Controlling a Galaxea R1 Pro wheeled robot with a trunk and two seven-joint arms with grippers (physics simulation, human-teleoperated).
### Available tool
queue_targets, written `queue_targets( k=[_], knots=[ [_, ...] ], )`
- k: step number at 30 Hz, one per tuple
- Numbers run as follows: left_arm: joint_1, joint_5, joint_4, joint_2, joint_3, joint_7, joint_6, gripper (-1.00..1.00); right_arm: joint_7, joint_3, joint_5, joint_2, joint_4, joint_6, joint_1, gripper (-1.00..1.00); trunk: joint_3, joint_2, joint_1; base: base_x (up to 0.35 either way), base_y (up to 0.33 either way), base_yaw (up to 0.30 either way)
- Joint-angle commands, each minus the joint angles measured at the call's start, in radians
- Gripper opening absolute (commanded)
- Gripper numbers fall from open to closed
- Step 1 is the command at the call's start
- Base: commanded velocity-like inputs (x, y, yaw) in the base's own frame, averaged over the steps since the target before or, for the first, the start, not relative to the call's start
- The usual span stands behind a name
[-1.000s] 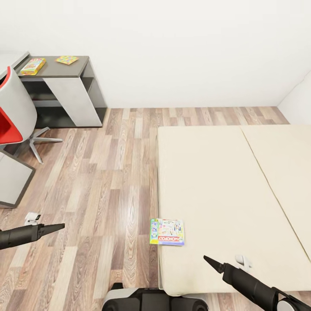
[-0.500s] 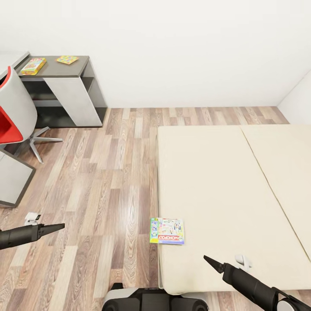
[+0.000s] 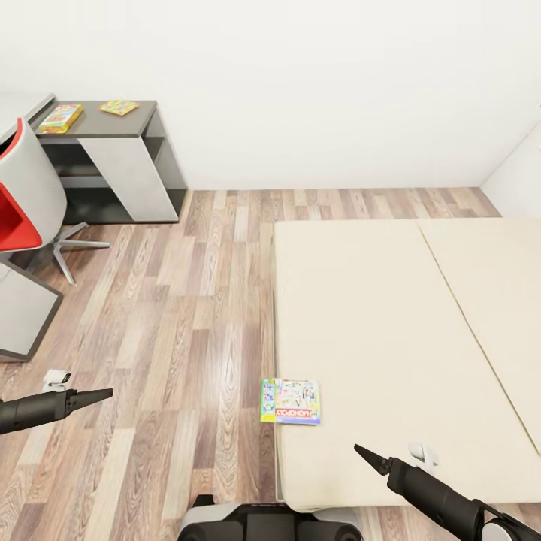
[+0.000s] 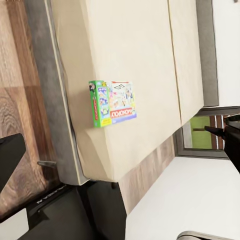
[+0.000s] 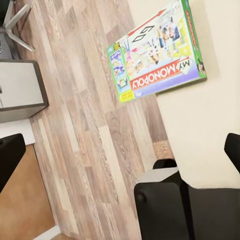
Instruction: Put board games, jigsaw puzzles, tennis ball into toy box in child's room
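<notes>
Board game on bed edge, near right hand, apart.

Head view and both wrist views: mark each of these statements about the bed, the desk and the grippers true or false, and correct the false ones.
1. The flat printed Monopoly board game box lies at the edge of the beige mattress, overhanging the wood floor. True.
2. The right gripper is shut on the game box. False: it hovers apart from the box, holding nothing.
3. A yellow-green-red game box and a thin mosaic puzzle square lie on the dark-grey desk wing. True.
4. The left gripper is over the mattress. False: it is over the wood-plank floor.
5. A red-and-grey chair stands on the mattress. False: it stands on the floor by the desk.
</notes>
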Motion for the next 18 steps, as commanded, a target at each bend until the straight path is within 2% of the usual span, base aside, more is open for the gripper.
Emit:
queue_targets(
  k=[1, 18],
  knots=[
    [0.000, 0.000, 0.000, 0.000, 0.000, -0.004, 0.011, 1.00, 0.001, -0.001, -0.003, 0.000, -0.001, 0.006, 0.000, 1.00, 0.000, -0.002, 0.001, -0.015, 0.000, 0.000],
    [0.000, 0.000, 0.000, 0.000, 0.000, -0.004, 0.011, 1.00, 0.001, -0.001, -0.003, 0.006, -0.001, 0.006, 0.000, 1.00, 0.028, -0.002, 0.001, -0.002, 0.000, 0.000]
  ],
)
